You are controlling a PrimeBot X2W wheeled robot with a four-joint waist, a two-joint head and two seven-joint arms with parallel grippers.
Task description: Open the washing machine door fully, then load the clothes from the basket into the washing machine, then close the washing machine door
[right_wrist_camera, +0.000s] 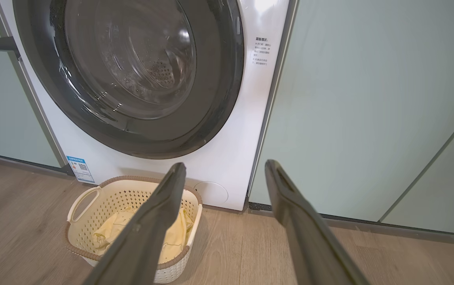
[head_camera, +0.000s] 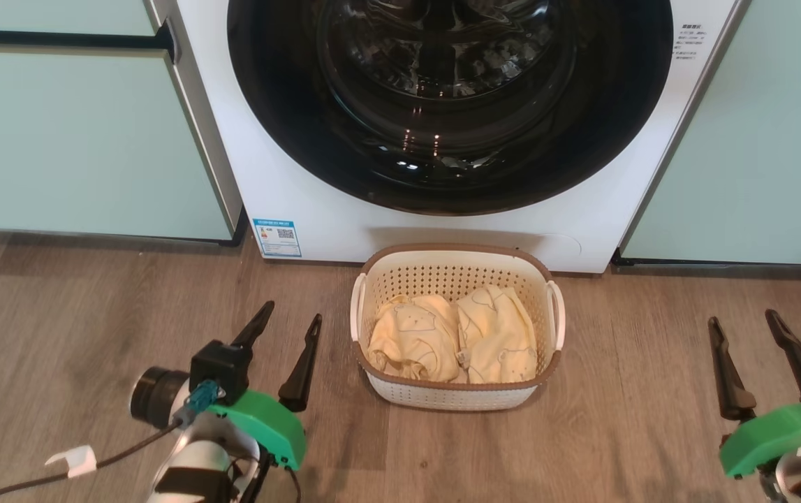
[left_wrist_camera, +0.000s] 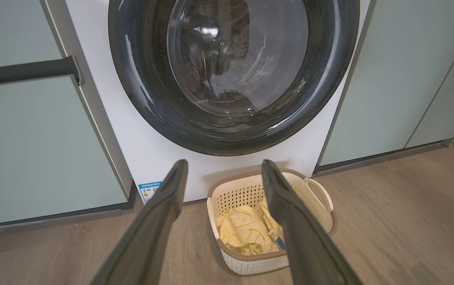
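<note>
One big white front-loading washing machine (head_camera: 316, 202) stands between pale green cabinet panels (head_camera: 79, 140), one bank on each side of it. Its single round washing machine door (head_camera: 288, 140), with a glossy black rim around a bulging clear glass bowl, lies shut flat against the machine's front. Grey-brown wood-look floor (head_camera: 93, 335) runs bare to the left and right before the machine, leaving open room on both flanks.

One small rectangular cream plastic basket (head_camera: 442, 396), perforated, brown-rimmed and with two white handles, sits on the floor just in front of the machine, below the door's lowest edge. Whether it touches the machine cannot be told. Inside it lie the clothes (head_camera: 452, 339), two pale yellow soft garments side by side, filling it wall to wall.

Two grippers hover over the floor in front of the machine. The left gripper (head_camera: 292, 312) and the right gripper (head_camera: 742, 318) each have their dark fingers spread wide and hold nothing, clear of the basket on either side.

One small blue QR sticker (head_camera: 276, 237) marks the machine's lower left corner. The left wrist view shows a bear outline on one garment. The right wrist view shows a round flap (right_wrist_camera: 211, 192) plainly at the machine's lower right, faint from the head.
</note>
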